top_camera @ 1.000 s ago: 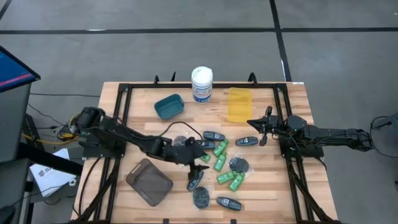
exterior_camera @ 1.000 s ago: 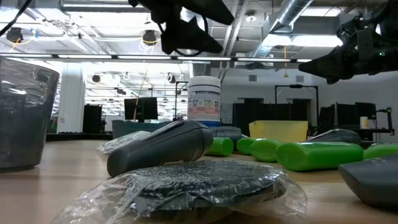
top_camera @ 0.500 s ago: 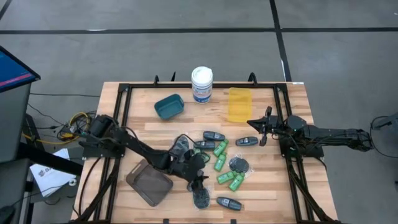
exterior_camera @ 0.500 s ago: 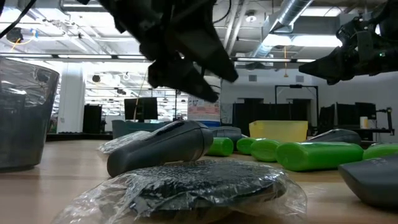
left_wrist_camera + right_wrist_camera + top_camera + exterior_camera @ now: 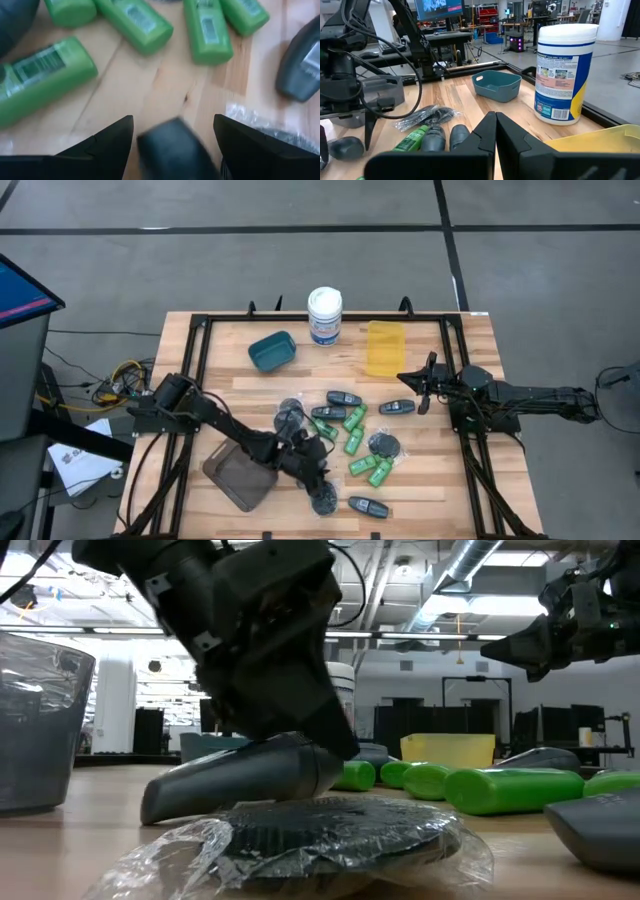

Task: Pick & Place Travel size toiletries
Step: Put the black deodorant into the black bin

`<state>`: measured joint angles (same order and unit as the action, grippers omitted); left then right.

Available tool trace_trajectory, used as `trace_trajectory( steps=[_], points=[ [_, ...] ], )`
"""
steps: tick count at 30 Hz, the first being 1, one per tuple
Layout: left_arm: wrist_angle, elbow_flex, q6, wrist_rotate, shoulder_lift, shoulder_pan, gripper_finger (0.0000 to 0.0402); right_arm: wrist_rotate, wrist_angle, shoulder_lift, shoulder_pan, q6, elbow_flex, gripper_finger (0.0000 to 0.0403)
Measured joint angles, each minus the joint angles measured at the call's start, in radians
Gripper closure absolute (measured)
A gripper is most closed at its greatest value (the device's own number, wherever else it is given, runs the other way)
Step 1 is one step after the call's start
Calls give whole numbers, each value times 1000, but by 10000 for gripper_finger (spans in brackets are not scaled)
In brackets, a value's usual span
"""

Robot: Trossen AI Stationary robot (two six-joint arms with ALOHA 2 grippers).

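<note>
The left gripper [image 5: 312, 470] is down low on the table, at the near middle of the scatter of toiletries, its fingers [image 5: 107, 142] spread wide on either side of a dark grey mini bottle [image 5: 240, 777]. In the left wrist view that bottle's end sits right between the two fingers (blurry, but clearly in the gap); whether the fingers actually press on it I cannot tell. In the low view the bottle lies tilted on the wood, with the gripper bulk bearing down over its far end.

Just in front of it lies a round dark piece in clear plastic wrap [image 5: 323, 498], and a second wrapped piece [image 5: 290, 416] sits behind the arm. The green mini bottles [image 5: 352, 442] lie in a loose cluster just beside the gripper, towards the right arm, with more dark bottles [image 5: 342, 398] behind them and one [image 5: 366, 505] near the front edge.

The brown container [image 5: 240, 471] stands beside the left arm. At the back of the table stand the teal container [image 5: 271, 350], the white canister [image 5: 324, 315] and the yellow container [image 5: 385, 348].

The right gripper [image 5: 424, 383] waits off to the right side, raised above the table, its jaws closed together on nothing.
</note>
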<state>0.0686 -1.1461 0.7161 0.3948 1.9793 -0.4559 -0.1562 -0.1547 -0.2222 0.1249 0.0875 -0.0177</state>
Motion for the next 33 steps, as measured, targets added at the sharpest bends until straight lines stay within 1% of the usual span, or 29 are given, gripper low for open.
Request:
trace_trajectory(
  steps=[6, 10, 12, 15, 22, 26, 30, 33],
  points=[
    [111, 1, 30, -4, -5, -2, 129, 0, 0, 0, 0, 0, 0, 403],
    [126, 1, 55, -51, -5, -1, 130, 0, 2, 0, 0, 0, 0, 403],
    [133, 1, 76, -72, -5, -1, 137, 0, 5, 0, 0, 0, 0, 403],
    [139, 1, 86, -84, -6, -1, 157, 0, 5, 0, 0, 0, 0, 403],
    [143, 1, 131, -114, -8, 0, 218, 0, 6, 0, 0, 0, 0, 403],
    [143, 1, 135, -122, -8, 0, 219, 0, 6, 0, 0, 0, 0, 403],
    [142, 1, 134, -124, -8, 4, 205, 0, 7, 0, 0, 0, 0, 403],
    [142, 1, 131, -134, -9, 15, 213, 0, 7, 0, 0, 0, 0, 403]
  ],
)
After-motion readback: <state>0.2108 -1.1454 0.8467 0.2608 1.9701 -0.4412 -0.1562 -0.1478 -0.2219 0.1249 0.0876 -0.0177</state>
